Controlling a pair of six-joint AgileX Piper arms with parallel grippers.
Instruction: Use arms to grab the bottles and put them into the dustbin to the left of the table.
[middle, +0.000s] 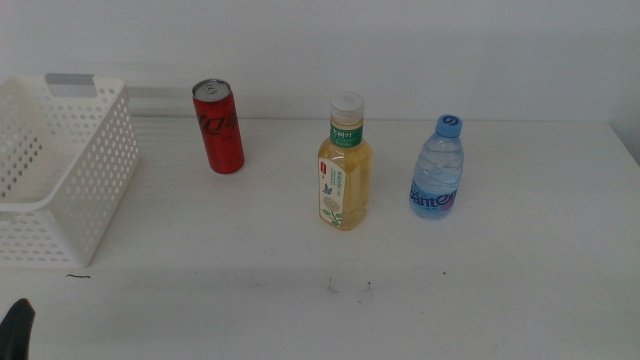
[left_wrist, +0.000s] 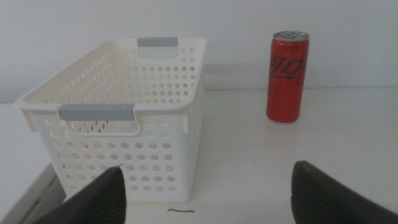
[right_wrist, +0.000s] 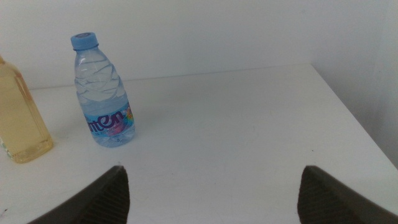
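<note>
Three bottles stand upright across the white table (middle: 500, 290): a red soda can (middle: 219, 127) toward the back left, a yellow tea bottle (middle: 345, 165) in the middle and a blue-capped water bottle (middle: 437, 168) to its right. The white perforated dustbin (middle: 60, 170) sits at the table's left edge. My left gripper (left_wrist: 208, 199) is open and empty, with the dustbin (left_wrist: 124, 118) and the can (left_wrist: 286, 78) well ahead of it; only a dark tip of it (middle: 15, 328) shows in the middle view. My right gripper (right_wrist: 211, 199) is open and empty, short of the water bottle (right_wrist: 103, 93) and the tea bottle (right_wrist: 18, 118).
A white wall rises behind the table. The table's right edge (right_wrist: 354, 118) lies close to the right gripper. A few dark specks (middle: 345, 288) mark the tabletop in front of the tea bottle.
</note>
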